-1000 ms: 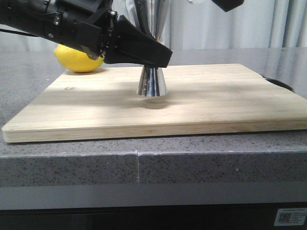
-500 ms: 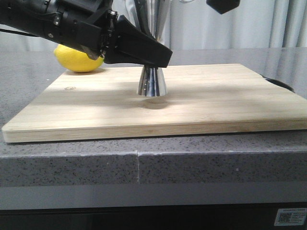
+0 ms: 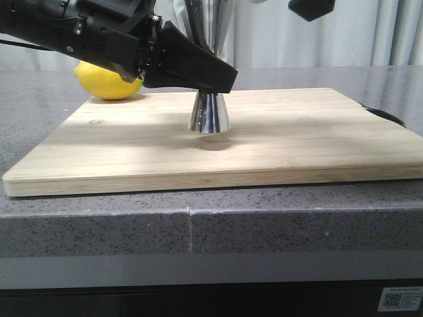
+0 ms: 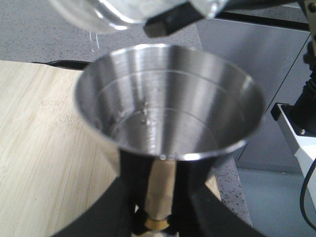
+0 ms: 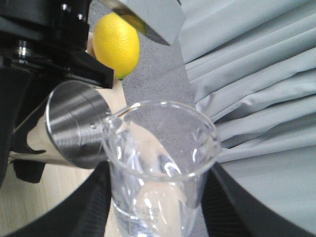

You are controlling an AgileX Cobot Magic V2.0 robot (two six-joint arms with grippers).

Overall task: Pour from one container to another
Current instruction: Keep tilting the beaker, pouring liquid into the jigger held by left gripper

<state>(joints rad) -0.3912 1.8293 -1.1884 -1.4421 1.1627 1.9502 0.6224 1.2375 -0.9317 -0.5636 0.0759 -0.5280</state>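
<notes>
The steel jigger (image 3: 209,113) stands upright on the wooden board (image 3: 297,145), with my left gripper (image 3: 211,76) shut on its narrow waist. In the left wrist view the jigger's open cup (image 4: 168,103) fills the middle, droplets cling to its inner wall, and my left gripper (image 4: 162,190) clamps just above the gold band (image 4: 157,224). The clear glass beaker (image 5: 158,163) is held in my right gripper (image 5: 158,210), tilted, its pour lip next to the jigger's rim (image 5: 74,131). It hangs above the cup as a blurred beaker (image 4: 103,15). In the front view the right gripper (image 3: 310,8) is cut off by the top edge.
A yellow lemon (image 3: 106,82) lies on the board's far left corner, seen also as the lemon (image 5: 117,44) in the right wrist view. A dark object (image 3: 386,115) peeks out at the board's right end. Grey curtains hang behind.
The right gripper at the top edge has shifted slightly sideways. The left arm and the jigger have not moved.
</notes>
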